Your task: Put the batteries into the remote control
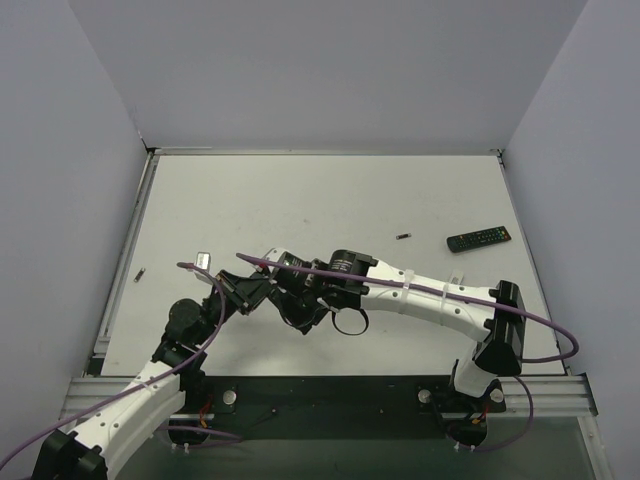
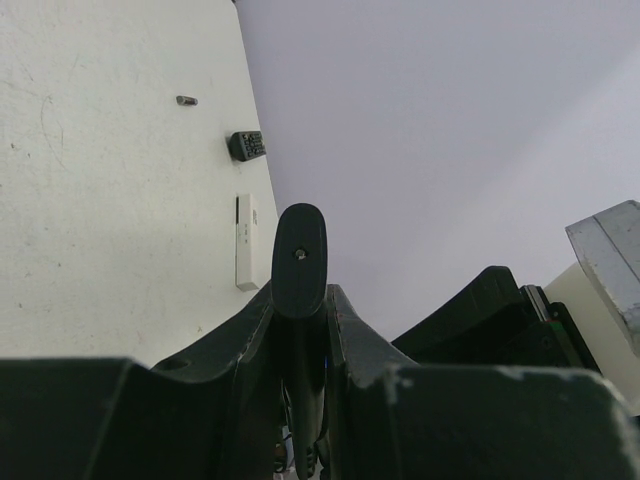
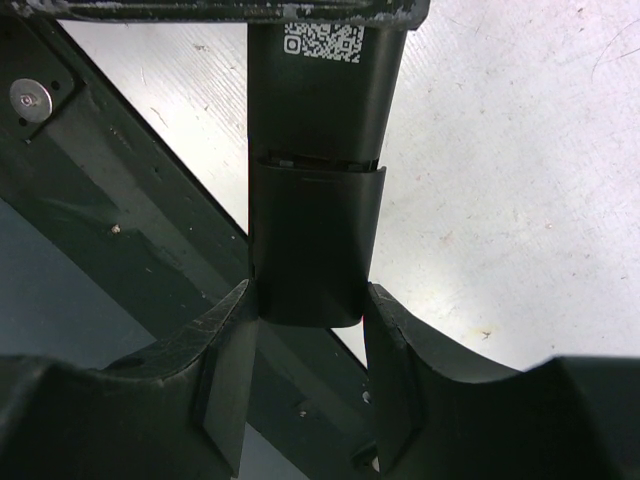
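Right claw point(image 3: 308, 320): pinching the remote point(image 3: 318, 100) across its width, one finger pressed to each long side at the end nearest its camera.
Left claw point(image 2: 300, 292): pressed together on the same remote through its thin side, gripping the end opposite the right claw. The two claws meet over the near middle of the table point(image 1: 300, 200).
Battery bay: covered by the lid point(image 3: 315, 240), which faces the right wrist camera. A thin gap shows along the seam between the lid and the QR label. What is inside cannot be told.
Battery point(image 1: 404, 236): loose on the table, beyond the claws and to their right, well apart from them.
Other battery point(image 1: 140, 272): on the table just inside its left border strip, left of the left claw and well apart from it.
Second remote point(image 1: 478, 238): farther right than the first battery, buttons up, near the table's right edge.
Room: open table surface runs beyond the claws to the far edge. Walls point(image 1: 330, 70) close the left, far and right sides.
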Robot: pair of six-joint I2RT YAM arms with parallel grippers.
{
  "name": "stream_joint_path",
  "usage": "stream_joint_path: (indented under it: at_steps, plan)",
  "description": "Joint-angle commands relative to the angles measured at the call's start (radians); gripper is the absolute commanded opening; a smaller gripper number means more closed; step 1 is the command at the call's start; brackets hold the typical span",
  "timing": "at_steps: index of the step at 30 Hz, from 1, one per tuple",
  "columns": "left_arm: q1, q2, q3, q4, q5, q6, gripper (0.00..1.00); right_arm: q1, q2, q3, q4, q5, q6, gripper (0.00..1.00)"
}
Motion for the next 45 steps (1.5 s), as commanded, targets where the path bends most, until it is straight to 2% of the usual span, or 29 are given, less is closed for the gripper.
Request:
stream_joint_path:
  at_steps: [1, 30, 45]
  plan:
    - [-0.009, -0.02, 0.048, 0.037, -0.022, 0.011, 0.0, 0.007, 0.023, 0.043, -0.059, 0.011, 0.006, 0.11]
    - [-0.02, -0.056, 0.022, 0.034, -0.077, -0.064, 0.0, 0.008, 0.033, 0.066, -0.068, -0.021, 0.022, 0.27]
    - [-0.02, -0.051, 0.015, 0.043, -0.084, -0.07, 0.0, 0.016, 0.025, 0.075, -0.071, -0.01, 0.019, 0.43]
